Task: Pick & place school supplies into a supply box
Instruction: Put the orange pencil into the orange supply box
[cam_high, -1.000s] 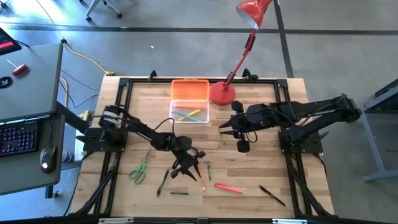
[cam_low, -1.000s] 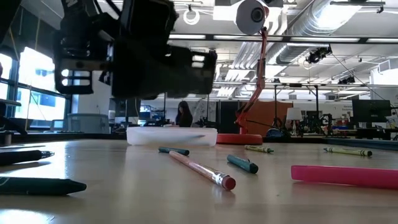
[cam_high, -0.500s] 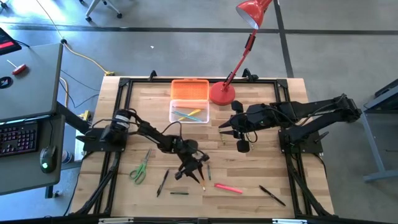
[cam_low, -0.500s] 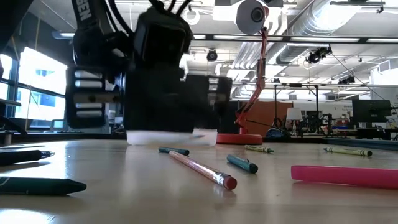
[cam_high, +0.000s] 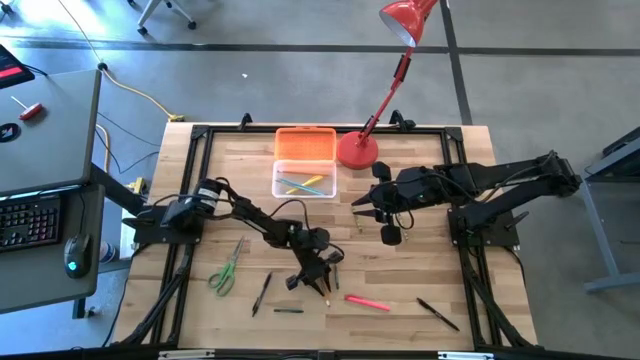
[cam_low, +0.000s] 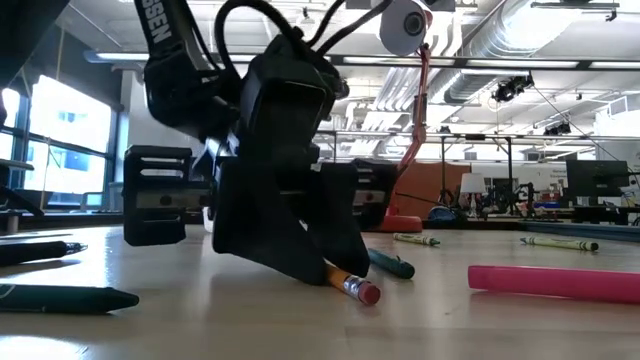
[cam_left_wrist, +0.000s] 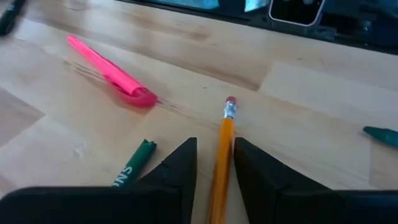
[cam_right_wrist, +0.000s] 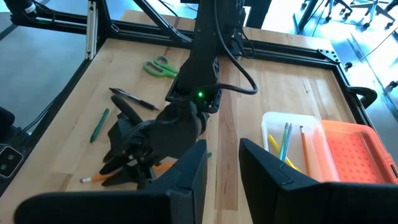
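My left gripper (cam_high: 316, 277) is open and down at the table, its fingers on either side of an orange pencil (cam_left_wrist: 222, 152) with a red eraser end (cam_low: 366, 292). The pencil lies flat on the wood, eraser toward the near edge. My right gripper (cam_high: 358, 208) hangs open above the table to the right of the supply box. The box's clear base (cam_high: 305, 184) holds yellow and green pens, and its orange lid (cam_high: 305, 144) lies open behind it. Green-handled scissors (cam_high: 225, 268), a pink marker (cam_high: 368, 301) and black pens (cam_high: 437, 313) lie on the table. My left gripper comes at the pencil from above, slanting toward the near edge, with its fingers (cam_left_wrist: 180, 163) lying along the shaft behind the eraser end (cam_left_wrist: 229, 109). The pencil runs close by one finger; whether a finger touches it, I cannot tell. It lies flat on the table.
The red lamp's round base (cam_high: 357, 150) stands just right of the box, its arm leaning over the far edge. A green crayon (cam_left_wrist: 132, 167) lies close beside the left fingers, a teal one (cam_low: 390, 263) just beyond. A dark marker (cam_low: 60, 298) lies near the front edge.
My left gripper has moved right and toward the near edge, and dropped from above the table down over the orange pencil, its fingers tipping downward. The pencil has stayed where it lay.
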